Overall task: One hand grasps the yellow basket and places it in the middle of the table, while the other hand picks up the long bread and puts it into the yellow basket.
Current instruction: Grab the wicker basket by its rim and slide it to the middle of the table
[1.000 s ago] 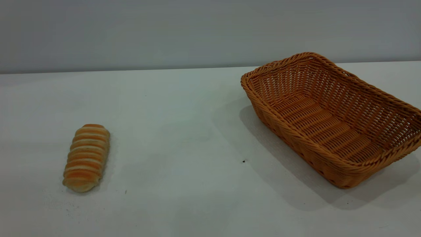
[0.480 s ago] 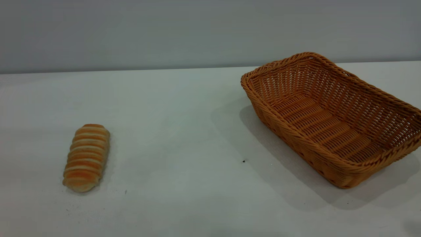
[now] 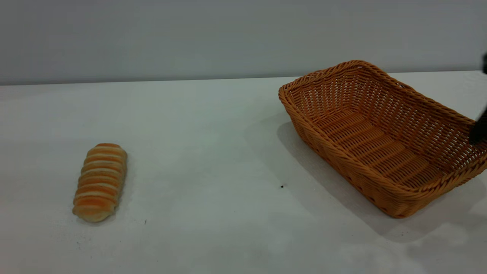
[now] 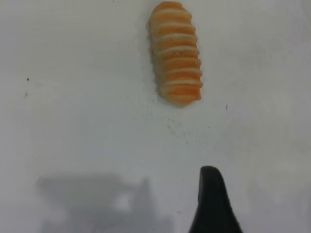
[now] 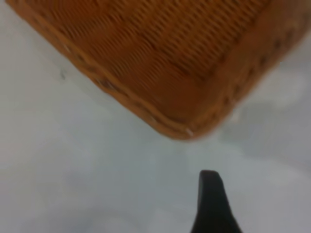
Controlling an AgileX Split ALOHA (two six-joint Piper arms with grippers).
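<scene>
The long bread (image 3: 99, 182), striped orange-brown and cream, lies on the white table (image 3: 213, 152) at the left. It also shows in the left wrist view (image 4: 176, 53). My left gripper (image 4: 213, 204) hangs above the table a short way from one end of the bread and is out of the exterior view. The yellow basket (image 3: 380, 137), woven orange-tan wicker, stands empty at the right. My right gripper (image 3: 480, 129) shows as a dark shape at the right edge, over the basket's right end. In the right wrist view it (image 5: 212, 204) hangs above the table just off a basket corner (image 5: 184, 131).
A grey wall (image 3: 190, 38) runs behind the table's far edge. A few small dark specks (image 3: 282, 186) mark the tabletop between bread and basket. Shadows of the right arm lie on the table at the lower right.
A dark part of the right arm has come in at the right edge over the basket's right end, and its shadow has spread at the lower right. Bread and basket have not moved.
</scene>
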